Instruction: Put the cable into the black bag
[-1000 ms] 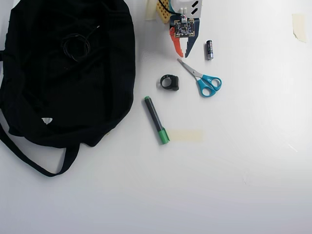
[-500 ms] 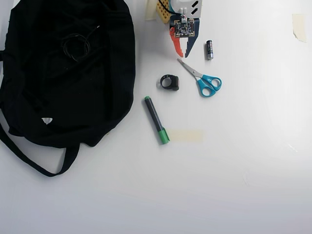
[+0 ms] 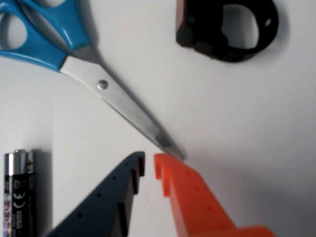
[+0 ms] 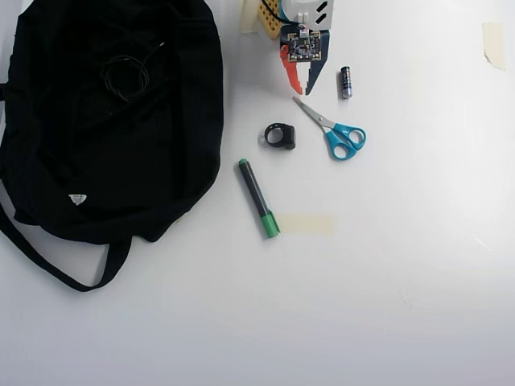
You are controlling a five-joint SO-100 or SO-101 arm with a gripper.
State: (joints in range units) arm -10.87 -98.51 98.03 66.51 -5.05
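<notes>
cable (image 4: pixel 125 77): wound in a small loop, lying on top of the black bag's upper part, tail running up-right
black bag (image 4: pixel 105 161): spread flat at the left of the overhead view, strap looping out at lower left
gripper (image 4: pixel 302 87): top centre, well apart from the cable, fingers nearly together with a thin gap, holding nothing
scissors (image 4: pixel 334 130): blade tip just beside the fingertips
battery (image 4: pixel 345 81): right of the gripper
black ring (image 4: pixel 280 135): below the gripper
green marker (image 4: pixel 258 198): further down, beside a strip of tape (image 4: pixel 306 223)

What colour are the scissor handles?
Bright blue plastic handles on the steel-bladed scissors; clearest in the wrist view.
</notes>
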